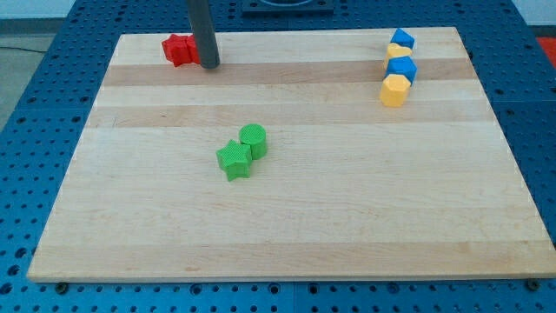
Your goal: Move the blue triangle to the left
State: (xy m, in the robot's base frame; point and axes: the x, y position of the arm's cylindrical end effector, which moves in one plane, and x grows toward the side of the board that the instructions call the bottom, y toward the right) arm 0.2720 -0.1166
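1. Blue triangle [401,38] — that's my target, and it sits at the far right of the desk [287,226], topping a tight column of four blocks. Its shape is hard to confirm from here; I'm taking the topmost blue piece as the triangle, with some doubt.
2. Starting near: the bottom stretch of the desk carries nothing.
3. Mid-desk, left of centre: a green star-like block [233,161] and a green cylinder [253,141], touching, the cylinder up and to the right.
4. Farther back on the right, the column: a yellow hexagon-like block [393,89] lowest, a blue block [401,68] above it, a sliver of a second yellow block [398,51], then the triangle. They look pressed together, so a careless shove would likely drag neighbours along.
5. Far left: two red blocks side by side near the top edge, with my tip [208,63] just beside their right side, apparently touching.
6. Fingers: there are none on this rig, just the rod, so nothing is held.
7. My read: the tip is well apart from the triangle. I'd need to come round to its right side, then push toward the view's left.
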